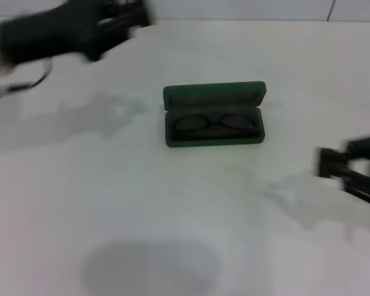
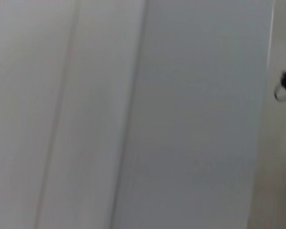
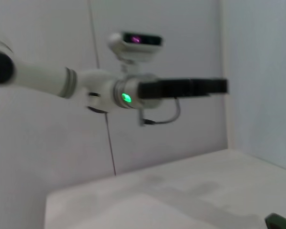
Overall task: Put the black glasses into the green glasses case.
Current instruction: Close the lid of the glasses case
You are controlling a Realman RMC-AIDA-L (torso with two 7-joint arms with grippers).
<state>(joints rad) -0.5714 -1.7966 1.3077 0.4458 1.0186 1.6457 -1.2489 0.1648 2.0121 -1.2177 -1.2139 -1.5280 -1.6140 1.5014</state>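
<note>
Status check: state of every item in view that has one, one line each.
green glasses case: open, lid up at the far side, resting on the table.
black glasses: folded, lying inside the case's lower half, not held.
left gripper: raised at the far left of the table, away from the case, holding nothing visible.
right gripper: raised at the right edge, apart from the case, holding nothing visible.

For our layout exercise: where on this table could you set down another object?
Bare table lies in front of the green glasses case, which holds the black glasses. The left gripper crowds the far left corner; the right gripper crowds the right edge.
</note>
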